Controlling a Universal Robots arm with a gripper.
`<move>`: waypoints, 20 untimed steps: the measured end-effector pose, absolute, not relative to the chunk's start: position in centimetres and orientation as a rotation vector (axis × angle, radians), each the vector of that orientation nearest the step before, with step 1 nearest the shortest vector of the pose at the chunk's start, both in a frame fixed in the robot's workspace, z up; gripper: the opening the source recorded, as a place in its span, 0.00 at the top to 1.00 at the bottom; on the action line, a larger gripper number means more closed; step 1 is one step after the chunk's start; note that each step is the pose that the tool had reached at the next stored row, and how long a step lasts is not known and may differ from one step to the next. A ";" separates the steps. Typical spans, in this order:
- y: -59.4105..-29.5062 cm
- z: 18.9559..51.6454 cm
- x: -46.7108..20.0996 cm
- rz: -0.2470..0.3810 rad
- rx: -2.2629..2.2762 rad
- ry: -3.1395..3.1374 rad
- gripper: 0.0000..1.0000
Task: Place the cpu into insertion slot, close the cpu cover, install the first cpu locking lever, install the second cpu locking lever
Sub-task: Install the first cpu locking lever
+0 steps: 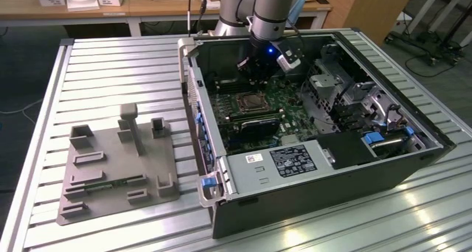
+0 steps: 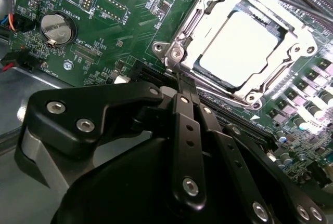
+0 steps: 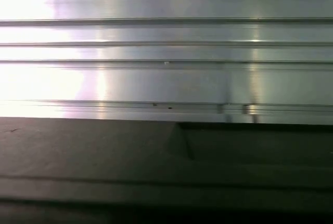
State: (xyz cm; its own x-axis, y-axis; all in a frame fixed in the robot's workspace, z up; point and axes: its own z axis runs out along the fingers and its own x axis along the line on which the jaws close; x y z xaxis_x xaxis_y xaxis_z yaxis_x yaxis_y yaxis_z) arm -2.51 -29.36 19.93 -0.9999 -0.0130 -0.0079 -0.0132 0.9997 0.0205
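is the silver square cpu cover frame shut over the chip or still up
Shut: in the second wrist view the thin silver metal cpu cover frame lies flat around the pale square cpu, which sits in the socket.

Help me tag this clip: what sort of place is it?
Likely a robotics lab or test workshop: an open computer case lies on a ribbed aluminium table, beside a grey fixture plate, with wooden desks behind.

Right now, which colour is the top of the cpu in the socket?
Pale silver-grey, nearly white under the light. The cpu shows best in the second wrist view.
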 end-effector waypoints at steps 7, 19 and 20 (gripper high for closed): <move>-29.4 20.1 -2.5 0.031 -0.021 3.134 0.90; -29.5 19.9 -2.5 0.016 -0.021 3.134 0.90; -29.5 19.9 -2.5 0.015 -0.021 3.134 0.90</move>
State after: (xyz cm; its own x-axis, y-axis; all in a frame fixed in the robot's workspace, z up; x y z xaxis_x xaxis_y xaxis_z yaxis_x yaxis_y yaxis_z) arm -2.51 -29.55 19.90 -0.9999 -0.0131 -0.0075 -0.0132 0.9999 0.0097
